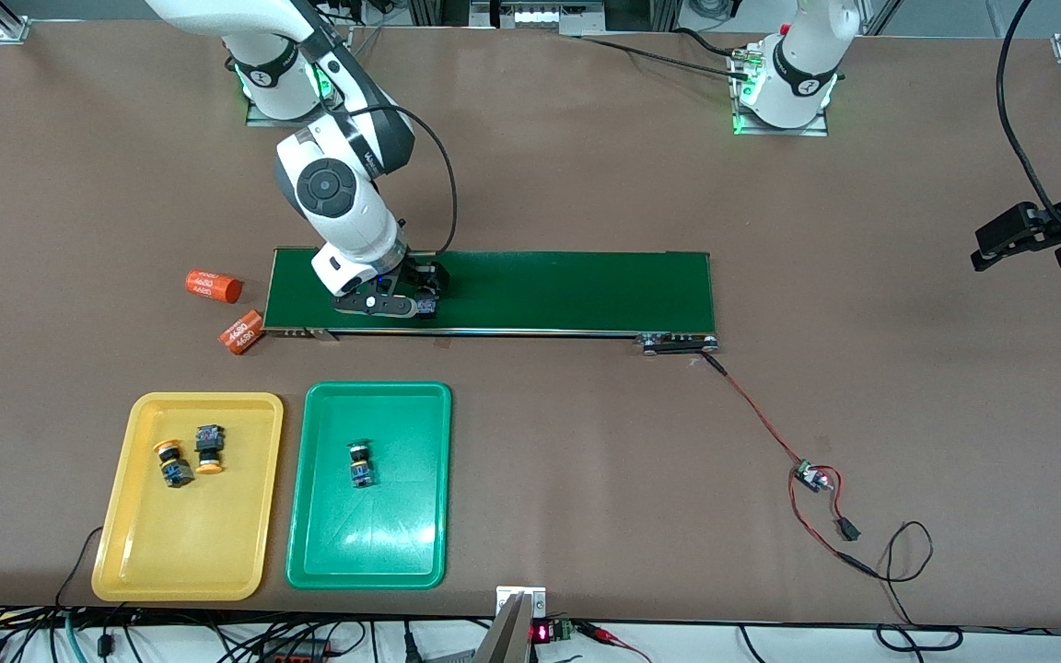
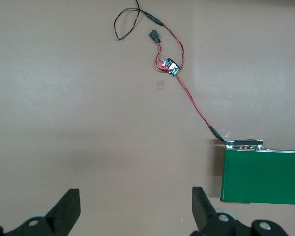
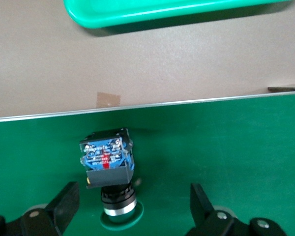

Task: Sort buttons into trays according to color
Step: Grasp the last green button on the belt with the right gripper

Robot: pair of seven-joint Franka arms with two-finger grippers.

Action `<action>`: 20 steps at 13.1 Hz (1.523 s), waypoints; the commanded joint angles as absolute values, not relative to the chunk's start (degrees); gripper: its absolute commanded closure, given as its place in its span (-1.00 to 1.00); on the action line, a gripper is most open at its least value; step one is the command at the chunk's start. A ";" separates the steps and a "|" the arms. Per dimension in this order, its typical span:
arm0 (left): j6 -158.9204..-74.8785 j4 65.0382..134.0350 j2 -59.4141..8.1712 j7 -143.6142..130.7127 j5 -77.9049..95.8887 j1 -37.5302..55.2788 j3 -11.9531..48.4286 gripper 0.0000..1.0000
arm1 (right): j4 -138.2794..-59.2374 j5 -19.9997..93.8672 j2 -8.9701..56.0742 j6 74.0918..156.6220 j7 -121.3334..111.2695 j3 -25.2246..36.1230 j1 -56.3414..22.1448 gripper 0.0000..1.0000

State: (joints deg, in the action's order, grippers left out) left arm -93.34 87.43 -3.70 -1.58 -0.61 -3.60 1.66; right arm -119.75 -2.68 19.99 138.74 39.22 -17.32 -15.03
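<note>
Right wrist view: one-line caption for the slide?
Open right end effector poised around a green-capped button lying on the conveyor belt.

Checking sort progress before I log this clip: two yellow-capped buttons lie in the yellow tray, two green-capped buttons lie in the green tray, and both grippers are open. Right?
Not quite. The green tray holds one button, as the front view shows. The other green-capped button lies on the conveyor belt between the right gripper's open fingers. The rest stands.
</note>
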 commanded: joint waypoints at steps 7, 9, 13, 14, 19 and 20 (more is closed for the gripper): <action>-93.96 87.63 -3.43 0.18 0.97 -4.48 1.67 -1.00 | -122.87 -2.90 20.04 141.59 35.60 -17.31 -14.24 0.14; -93.96 87.63 -3.43 0.18 0.97 -4.48 1.67 -1.00 | -122.78 -2.90 19.78 141.24 35.42 -17.31 -13.80 0.83; -93.87 87.63 -3.43 0.18 0.97 -4.39 1.67 -1.00 | -119.81 -2.81 16.54 134.60 34.55 -17.23 -12.66 1.00; -93.95 87.63 -3.43 0.18 0.97 -4.39 1.67 -1.00 | -116.75 -2.81 15.83 129.25 34.45 -17.23 -12.05 1.00; -93.96 87.37 -4.04 0.18 0.97 -4.39 1.67 -1.00 | -100.93 -2.46 16.78 119.44 29.02 -17.40 -12.39 1.00; -93.96 87.19 -4.22 0.18 0.97 -4.39 1.67 -1.00 | -97.33 -2.55 18.35 119.70 27.96 -17.40 -12.57 1.00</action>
